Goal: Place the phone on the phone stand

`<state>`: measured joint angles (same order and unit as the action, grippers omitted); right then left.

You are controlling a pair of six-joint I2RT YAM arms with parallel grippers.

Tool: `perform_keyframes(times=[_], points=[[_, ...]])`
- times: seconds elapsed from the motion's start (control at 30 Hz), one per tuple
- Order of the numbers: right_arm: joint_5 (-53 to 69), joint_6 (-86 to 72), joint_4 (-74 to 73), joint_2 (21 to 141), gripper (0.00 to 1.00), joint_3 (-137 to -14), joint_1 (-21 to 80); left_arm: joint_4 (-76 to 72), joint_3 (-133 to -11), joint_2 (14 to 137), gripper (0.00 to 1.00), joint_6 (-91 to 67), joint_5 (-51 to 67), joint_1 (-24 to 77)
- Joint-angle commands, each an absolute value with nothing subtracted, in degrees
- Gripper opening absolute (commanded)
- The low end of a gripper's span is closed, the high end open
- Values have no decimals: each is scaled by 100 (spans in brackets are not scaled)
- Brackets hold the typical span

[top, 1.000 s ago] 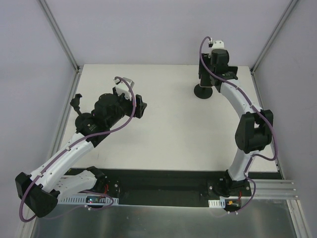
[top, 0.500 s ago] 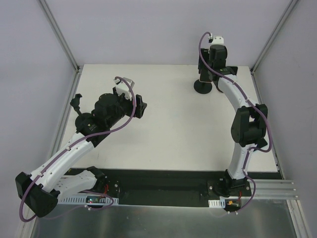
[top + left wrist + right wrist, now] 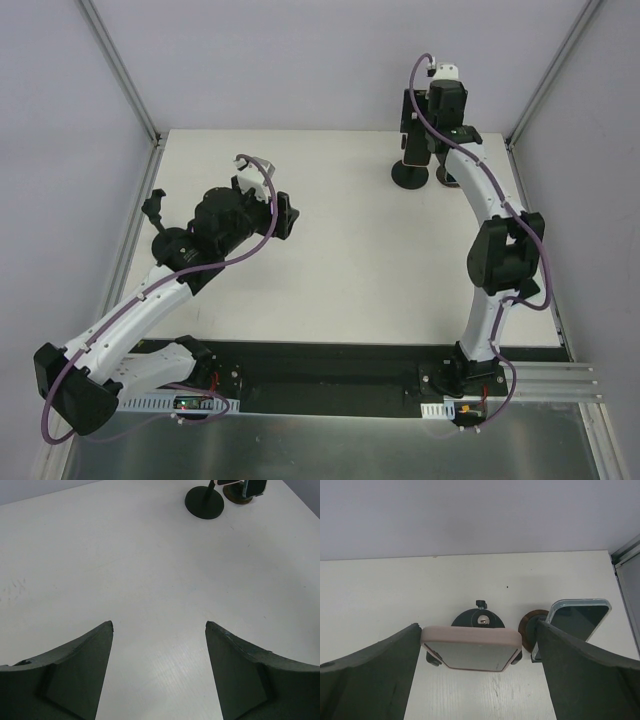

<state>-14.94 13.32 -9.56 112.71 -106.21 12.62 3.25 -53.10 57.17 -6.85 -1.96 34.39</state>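
Observation:
A phone [image 3: 470, 649] in a pink case stands upright on the black phone stand [image 3: 468, 617], held in the stand's clips. My right gripper [image 3: 477, 626] straddles it with jaws open. The left finger is right at the phone's edge and the right finger stands clear of it. From the top view the stand [image 3: 410, 176] is at the table's far right, with the right gripper [image 3: 427, 125] above it. My left gripper [image 3: 285, 213] is open and holds nothing, out over the bare table [image 3: 150, 570] left of centre, far from the stand [image 3: 204, 504].
Close to the right of the black stand, a second phone [image 3: 579, 621] in a clear bluish case leans on a brown round stand [image 3: 526, 624]. The table's right edge rail [image 3: 625, 560] runs just beyond it. A wall stands behind.
The right gripper's jaws have widened off the pink phone, which stays on the stand, and the arm has shifted slightly back. The left arm has hardly moved.

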Motion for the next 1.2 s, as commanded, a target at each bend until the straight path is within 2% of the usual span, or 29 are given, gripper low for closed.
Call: perform_keyframes(times=[0.0, 0.17, 0.23, 0.3, 0.33, 0.43, 0.5, 0.57, 0.67, 0.77, 0.83, 0.97, 1.03, 1.17], points=[[-1913, 1178, -1720, 10777, 96, -11066, 1292, 184, -5405, 5731, 73, -712, -237, 3401], [-2601, 565, -2566, 9407, 96, -10251, 1931, 185, -5388, 5634, 73, -659, -430, 3401], [-2505, 492, -2269, 8642, 96, -9008, 2397, 185, -5388, 5616, 74, -685, -614, 3401], [-2427, 230, -1840, 8020, 96, -8064, 3284, 185, -5362, 5607, 75, -694, -929, 3401], [-2374, 20, -1672, 7842, 96, -7181, 3557, 193, -5361, 5599, 76, -668, -1053, 3401], [-1977, -553, -854, 7375, 96, -6050, 4577, 229, -5379, 5555, 79, -624, -1510, 3384], [-2449, -929, -687, 7295, 96, -5451, 5245, 237, -5353, 5520, 80, -607, -1660, 3393], [-1842, -1028, -545, 7391, 96, -5178, 5492, 237, -5326, 5493, 84, -711, -1880, 3393], [-1592, -1090, -677, 7471, 96, -4993, 5729, 456, -5274, 5450, 91, -1255, -2126, 3393], [-1486, -967, -616, 7112, 96, -4782, 5783, 972, -5142, 5213, 93, -1818, -2354, 3296], [-1520, -897, -572, 6716, 96, -4545, 5766, 1483, -5036, 4863, 99, -2474, -2679, 2999], [-1600, -774, -405, 6276, 96, -4237, 5713, 1907, -4799, 3896, 99, -2857, -2602, 2058], [-1512, -721, -396, 6205, 96, -4236, 5669, 1977, -4842, 3544, 99, -2682, -2943, 1777], [-1371, -607, -387, 6152, 96, -4254, 5616, 2468, -5351, 3892, 99, -2408, -3384, 1005]])
